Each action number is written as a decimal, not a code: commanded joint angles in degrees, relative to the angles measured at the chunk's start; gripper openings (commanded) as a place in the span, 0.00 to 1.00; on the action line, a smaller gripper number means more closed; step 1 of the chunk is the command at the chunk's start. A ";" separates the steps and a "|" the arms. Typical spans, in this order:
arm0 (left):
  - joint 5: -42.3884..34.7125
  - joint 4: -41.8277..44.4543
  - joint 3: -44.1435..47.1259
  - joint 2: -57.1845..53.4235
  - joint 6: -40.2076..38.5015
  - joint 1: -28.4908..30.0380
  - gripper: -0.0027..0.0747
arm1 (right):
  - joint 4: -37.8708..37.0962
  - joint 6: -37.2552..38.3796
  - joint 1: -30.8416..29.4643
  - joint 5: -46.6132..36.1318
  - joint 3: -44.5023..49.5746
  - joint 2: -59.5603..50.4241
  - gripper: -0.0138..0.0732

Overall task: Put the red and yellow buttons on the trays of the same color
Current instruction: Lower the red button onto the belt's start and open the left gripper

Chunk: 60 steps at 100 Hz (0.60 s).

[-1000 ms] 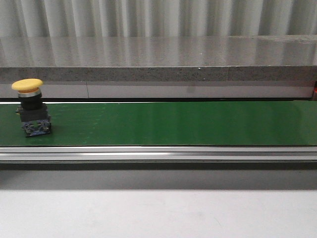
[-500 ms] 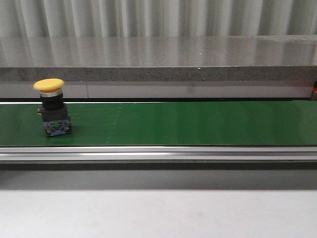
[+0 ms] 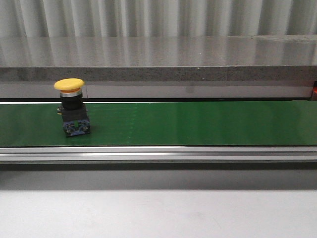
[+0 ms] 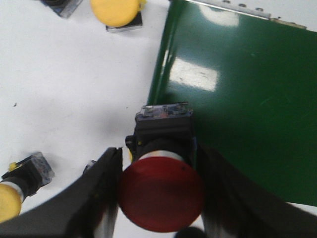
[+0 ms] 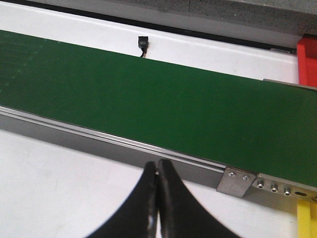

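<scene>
A yellow-capped button (image 3: 72,106) stands upright on the green belt (image 3: 198,124), left of centre in the front view; neither gripper shows there. In the left wrist view my left gripper (image 4: 159,154) is shut on a red-capped button (image 4: 161,193), its fingers (image 4: 101,183) pressed against both sides of the cap, over the belt's edge (image 4: 161,74). My right gripper (image 5: 158,166) is shut on nothing, above the white table beside the belt's rail. A red tray's edge (image 5: 307,62) and a yellow tray's corner (image 5: 306,218) show in the right wrist view.
Loose yellow buttons (image 4: 115,11) (image 4: 10,198) lie on the white table beside the belt in the left wrist view. A metal bracket (image 5: 237,181) sits on the belt's rail. A grey ledge (image 3: 158,74) runs behind the belt.
The yellow button has travelled to the right along the green belt, still upright.
</scene>
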 commanded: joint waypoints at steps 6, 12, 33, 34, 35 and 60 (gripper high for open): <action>-0.30 -0.51 -1.21 -0.94 0.66 -2.47 0.24 | 0.71 -0.53 0.12 -3.82 -1.41 0.41 0.08; -0.30 -0.51 -1.21 0.04 1.09 -3.25 0.24 | 0.71 -0.53 0.12 -3.82 -1.41 0.41 0.08; -0.31 -0.69 -1.21 2.15 1.50 -4.52 0.27 | 0.71 -0.53 0.12 -3.82 -1.41 0.41 0.08; -0.31 -0.81 -1.21 2.14 1.50 -4.52 0.29 | 0.71 -0.53 0.12 -3.82 -1.41 0.41 0.08; -0.31 -0.97 -1.21 2.14 1.50 -4.52 0.30 | 0.71 -0.53 0.12 -3.82 -1.41 0.41 0.08; -3.99 -5.60 -1.33 1.75 1.50 -4.52 0.69 | 0.71 -0.53 0.12 -3.82 -1.41 0.41 0.08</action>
